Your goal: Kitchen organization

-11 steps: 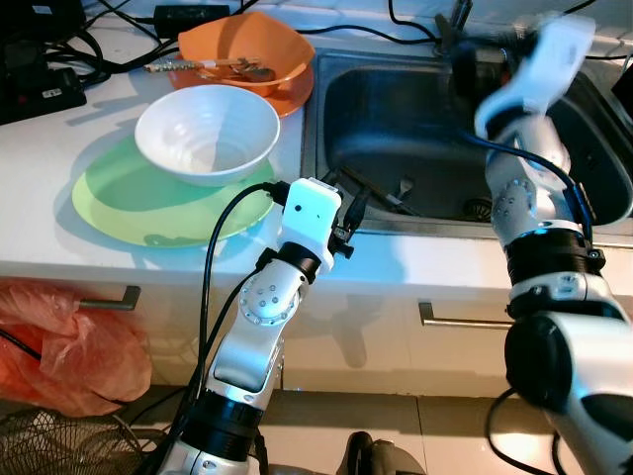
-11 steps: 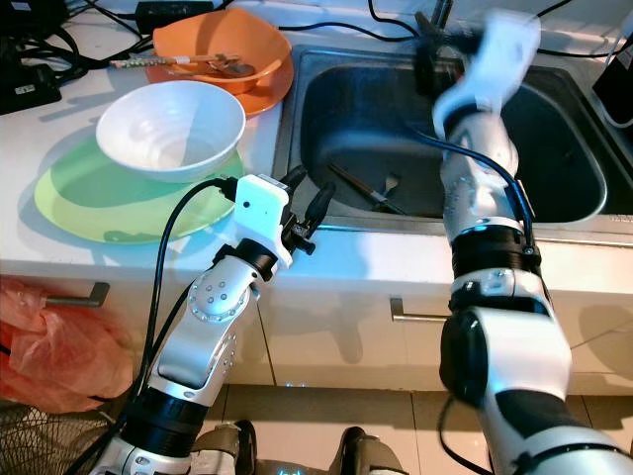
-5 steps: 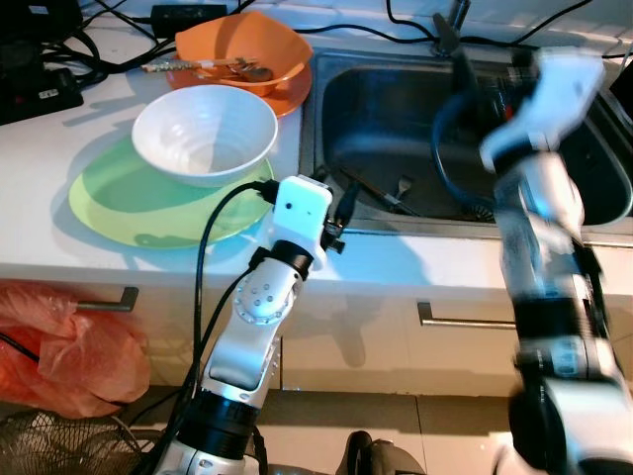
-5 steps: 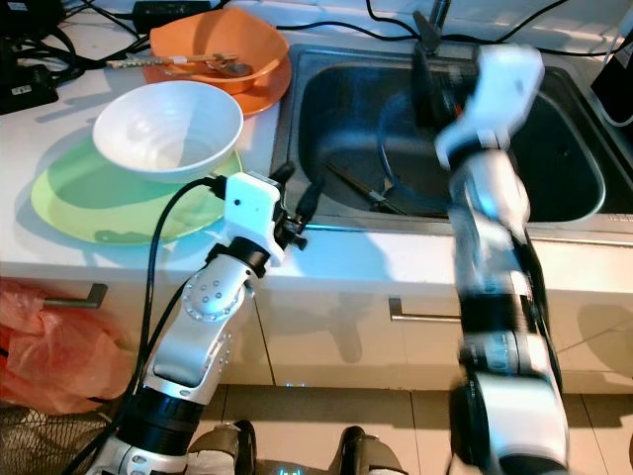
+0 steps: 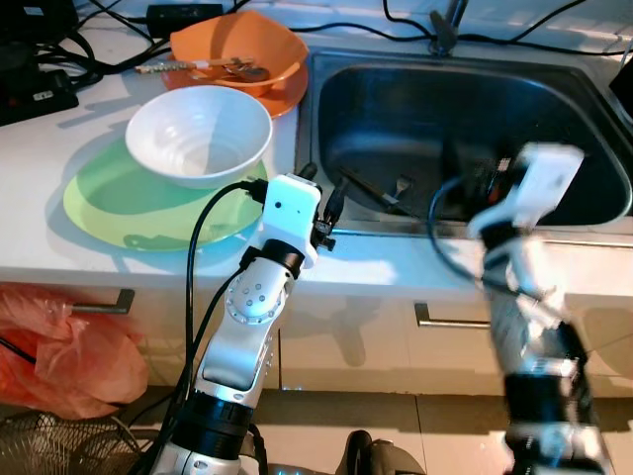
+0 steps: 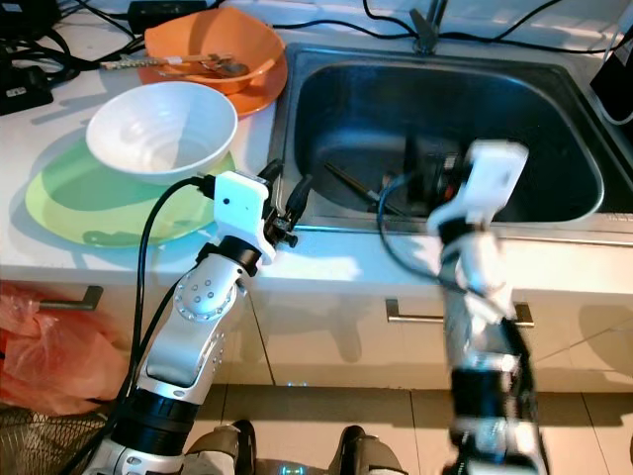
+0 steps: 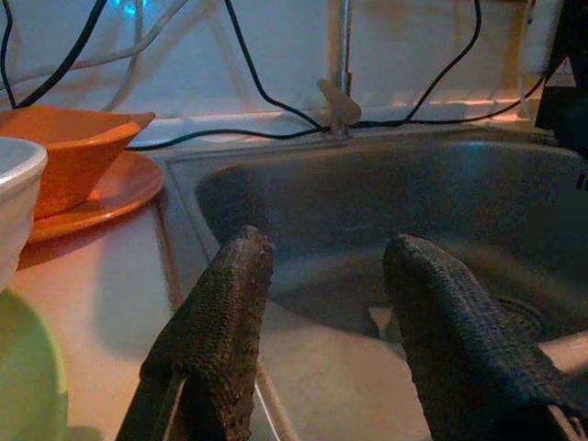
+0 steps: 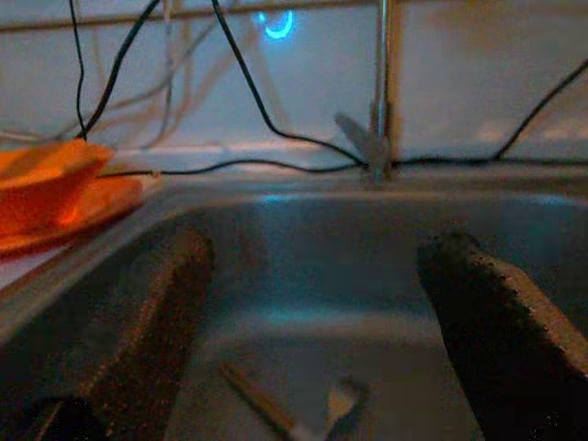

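White worktop [image 5: 59, 129] runs along the wall with a dark stainless steel sink basin [image 5: 554, 99] set into it at 1 o'clock from the robot. On the worktop at 10 o'clock a white ribbed ceramic bowl [image 5: 199, 132] sits on a flat pale green plate [image 5: 109, 203]; beyond it, at 11 o'clock, an orange bowl [image 5: 237, 49] holding some cutlery rests on an orange plate [image 5: 287, 94]. Black cables trail along the back edge. Down in the sink lie a metal fork [image 5: 404, 188] and a dark slender utensil [image 5: 371, 190], touching or crossing near the basin's front wall.

The left pincer [image 5: 324, 203] hovers at the sink's front left corner, between the green plate and the basin, fingers [image 7: 220, 322] spread moderately and holding nothing. The right pincer [image 8: 322, 303] is over the front of the basin, its arm blurred in the head views, fingers set wide apart and empty, pointing about level towards the back wall.

My reading is that the step in hand is the reach into the sink to collect the cutlery, with no grasp made yet. The next move calls for lowering the right pincer steeply to the basin floor and closing across the fork's thin handle; flat metal on steel could slip or skid away.
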Controlling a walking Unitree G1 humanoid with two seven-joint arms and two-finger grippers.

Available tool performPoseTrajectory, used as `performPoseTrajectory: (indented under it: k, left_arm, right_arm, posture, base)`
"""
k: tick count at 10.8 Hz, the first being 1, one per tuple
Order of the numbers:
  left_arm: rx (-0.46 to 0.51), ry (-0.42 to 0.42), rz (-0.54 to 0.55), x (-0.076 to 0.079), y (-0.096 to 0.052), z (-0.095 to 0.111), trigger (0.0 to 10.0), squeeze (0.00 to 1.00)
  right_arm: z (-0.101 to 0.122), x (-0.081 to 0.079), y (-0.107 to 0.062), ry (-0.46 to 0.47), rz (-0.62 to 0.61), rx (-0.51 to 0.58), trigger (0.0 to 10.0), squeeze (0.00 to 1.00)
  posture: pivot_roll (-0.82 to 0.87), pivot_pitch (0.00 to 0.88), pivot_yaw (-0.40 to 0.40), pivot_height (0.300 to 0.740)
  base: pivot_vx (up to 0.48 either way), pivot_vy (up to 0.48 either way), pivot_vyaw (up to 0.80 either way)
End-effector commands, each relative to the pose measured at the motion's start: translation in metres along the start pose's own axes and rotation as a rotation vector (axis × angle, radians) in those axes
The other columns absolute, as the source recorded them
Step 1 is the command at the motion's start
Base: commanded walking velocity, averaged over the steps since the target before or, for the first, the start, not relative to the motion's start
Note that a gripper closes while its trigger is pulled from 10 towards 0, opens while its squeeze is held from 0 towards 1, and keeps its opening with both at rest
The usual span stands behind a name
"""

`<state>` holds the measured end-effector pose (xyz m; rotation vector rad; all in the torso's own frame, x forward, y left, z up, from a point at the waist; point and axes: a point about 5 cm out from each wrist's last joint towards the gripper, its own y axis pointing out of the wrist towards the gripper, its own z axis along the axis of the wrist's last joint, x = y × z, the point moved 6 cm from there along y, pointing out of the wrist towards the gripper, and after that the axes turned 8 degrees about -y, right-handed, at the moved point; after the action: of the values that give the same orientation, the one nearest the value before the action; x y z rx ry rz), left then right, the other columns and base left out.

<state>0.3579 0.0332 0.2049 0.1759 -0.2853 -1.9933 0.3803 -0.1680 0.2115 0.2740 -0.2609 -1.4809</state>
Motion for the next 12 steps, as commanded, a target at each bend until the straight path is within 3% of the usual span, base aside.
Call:
performPoseTrajectory:
  k: [1,9,11,12]
  left_arm:
    - [-0.042,-0.003,-0.002,0.002,-0.004,-0.012,10.0,0.00]
    - [-0.041,0.002,-0.036,0.003,-0.006,-0.008,10.0,0.00]
    - [0.018,0.014,-0.063,0.005,0.001,0.017,10.0,0.00]
    - [0.096,0.029,-0.076,0.002,0.010,0.053,10.0,0.00]
  right_arm:
    - [0.004,-0.004,-0.002,-0.004,0.009,0.009,10.0,0.00]
    - [-0.011,-0.020,-0.007,0.054,-0.020,-0.030,10.0,0.00]
    - [-0.013,-0.028,-0.008,0.062,-0.005,-0.036,10.0,0.00]
    - [-0.015,-0.031,-0.008,0.068,-0.006,-0.039,10.0,0.00]
  posture:
    - [0.12,0.198,-0.051,0.740]
    - [0.14,0.180,-0.041,0.740]
    - [0.15,0.173,-0.038,0.740]
    - [0.16,0.174,-0.035,0.740]
  base:
    - [0.000,0.000,0.00]
    - [0.000,0.000,0.00]
    - [0.000,0.000,0.00]
    - [0.000,0.000,0.00]
